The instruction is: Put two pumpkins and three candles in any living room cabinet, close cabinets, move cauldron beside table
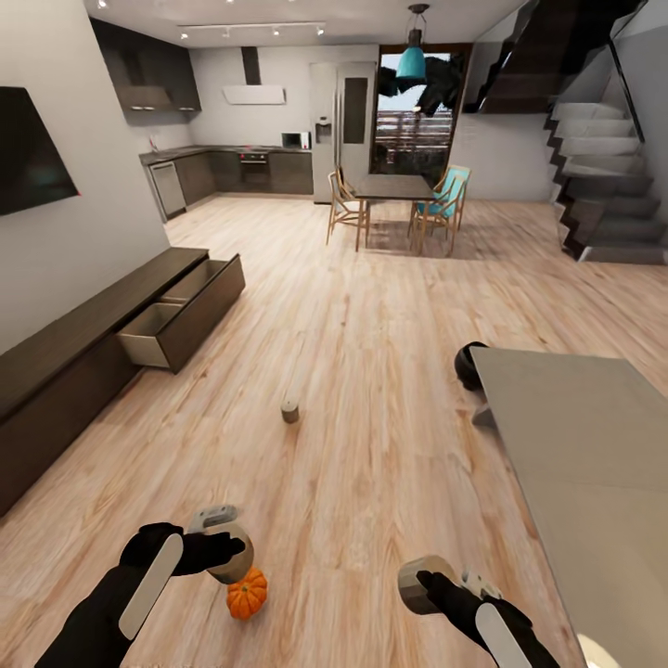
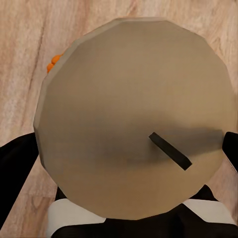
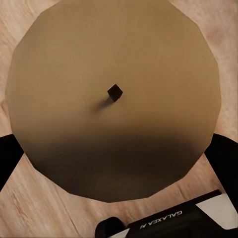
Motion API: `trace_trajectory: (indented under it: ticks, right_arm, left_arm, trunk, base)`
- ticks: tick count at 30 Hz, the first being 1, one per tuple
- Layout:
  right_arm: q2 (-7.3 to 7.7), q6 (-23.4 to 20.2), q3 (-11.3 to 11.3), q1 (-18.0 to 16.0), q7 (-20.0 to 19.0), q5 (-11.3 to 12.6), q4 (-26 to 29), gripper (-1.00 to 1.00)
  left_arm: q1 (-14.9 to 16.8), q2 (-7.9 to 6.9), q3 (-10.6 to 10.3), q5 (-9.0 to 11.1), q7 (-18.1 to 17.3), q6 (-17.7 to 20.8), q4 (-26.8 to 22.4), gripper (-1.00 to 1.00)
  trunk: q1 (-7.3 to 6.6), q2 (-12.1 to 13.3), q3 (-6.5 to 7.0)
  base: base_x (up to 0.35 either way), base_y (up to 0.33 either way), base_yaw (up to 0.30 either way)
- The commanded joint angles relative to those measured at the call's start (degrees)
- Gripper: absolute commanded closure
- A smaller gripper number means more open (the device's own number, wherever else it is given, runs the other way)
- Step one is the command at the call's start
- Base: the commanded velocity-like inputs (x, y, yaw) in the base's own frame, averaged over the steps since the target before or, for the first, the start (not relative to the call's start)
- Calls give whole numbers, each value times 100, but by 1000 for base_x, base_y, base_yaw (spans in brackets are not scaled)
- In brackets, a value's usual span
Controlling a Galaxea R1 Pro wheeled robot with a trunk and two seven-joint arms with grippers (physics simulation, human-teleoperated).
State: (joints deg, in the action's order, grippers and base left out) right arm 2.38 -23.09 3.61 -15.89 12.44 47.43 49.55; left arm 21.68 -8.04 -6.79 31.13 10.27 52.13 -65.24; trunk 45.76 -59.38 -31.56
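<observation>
Your left gripper (image 1: 225, 549) grips a candle (image 2: 134, 116), pumpkin (image 1: 247, 594) on the floor at its 5 o'clock, your right gripper (image 1: 429, 583) grips another candle (image 3: 114, 94), third candle (image 1: 290, 410) at 12 o'clock, cabinet (image 1: 181, 320) drawer open at 10, worktop (image 1: 594, 464) at 2.

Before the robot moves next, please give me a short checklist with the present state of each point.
1. Left gripper holds a candle: ok, a beige candle sits between its fingers.
2. Right gripper holds a candle: ok.
3. Cabinet drawer open to receive them: ok.
4. Third candle stowed: not ok, it stands on the floor.
5. Pumpkin stowed: not ok, on the floor below the left gripper.
6. Second pumpkin located: cannot tell.
</observation>
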Motion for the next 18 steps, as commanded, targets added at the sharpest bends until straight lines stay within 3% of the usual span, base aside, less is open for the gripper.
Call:
trace_trajectory:
  ticks: [1,5,13,18]
  right_arm:
    - [8,-2,25,-1,56,64,12,100]
    - [8,-2,26,-1,51,60,11,100]
    - [8,-2,29,-1,48,56,11,100]
    - [8,-16,31,-1,46,56,11,100]
  left_arm:
    - [4,-5,-16,63,63,16,-6,100]
    - [5,-4,-11,68,63,11,-6,100]
    - [10,-4,-14,68,64,8,-6,100]
    - [9,-6,-13,66,63,10,-6,100]
  trunk:
    - [1,-4,-8]
    - [1,-4,-16]
    - [1,-4,-18]
    - [1,-4,-18]
  base:
    - [98,-149,272]
    - [127,-118,227]
    - [171,-175,48]
    - [164,-162,181]
